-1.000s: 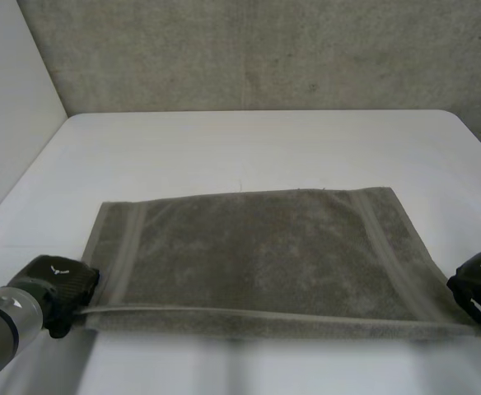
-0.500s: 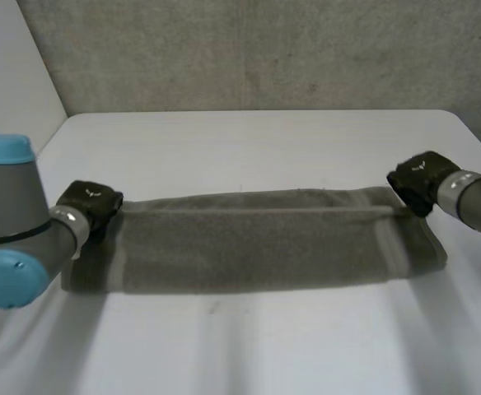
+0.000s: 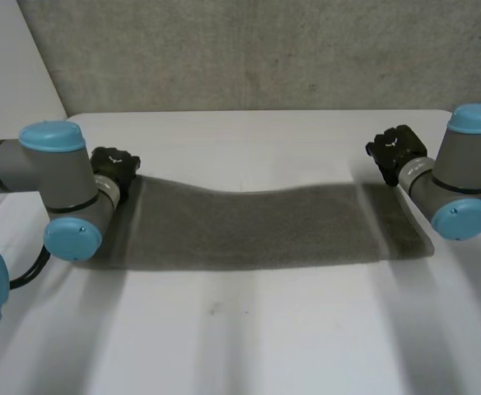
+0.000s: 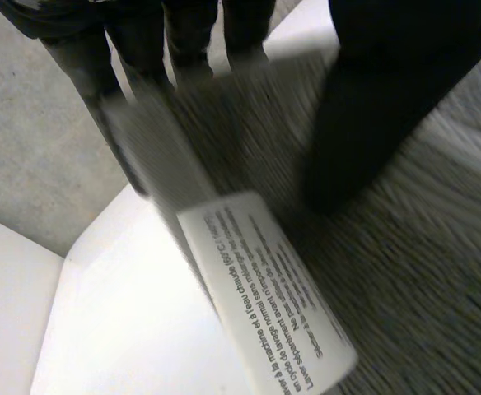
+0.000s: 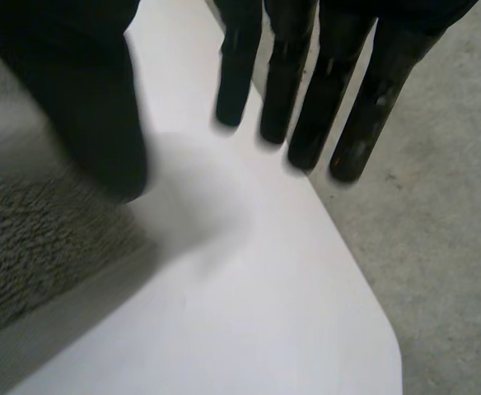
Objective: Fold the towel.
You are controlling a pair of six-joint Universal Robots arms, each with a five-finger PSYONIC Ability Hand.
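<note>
Here the towel [image 3: 249,226] lies as a long, narrow, dark-grey strip across the white bench [image 3: 249,329]. Its near edge runs fairly straight. Its far edge dips in the middle and sits higher toward both ends.

The left robot hand [image 3: 115,164] is at the towel's far left corner, and its grey arm [image 3: 55,181] reaches in beside the towel's left end. In the left wrist view the cloth passes between the straight fingers [image 4: 142,49] and the thumb [image 4: 389,99]. The towel's edge band stands up against the fingers, the thumb tip is down on the pile, but this robot hand is open and does not have the corner pinched. A white care label [image 4: 265,288] with printed lines hangs from that edge, just below the fingertips, and it stands out over the bench.

The right robot hand [image 3: 397,148] is just beyond the towel's far right corner, and its arm [image 3: 463,173] stands beside the towel's right end. In the right wrist view its fingers [image 5: 306,82] are straight and spread well away from the thumb [image 5: 84,99], with nothing between them. They hang over bare bench past the towel's edge. The thumb is above the towel's corner, but I cannot tell whether it touches the cloth. This robot hand is wide open and has hold of nothing.

A rough grey wall [image 3: 249,49] rises behind the bench, beyond the towel's far edge.
</note>
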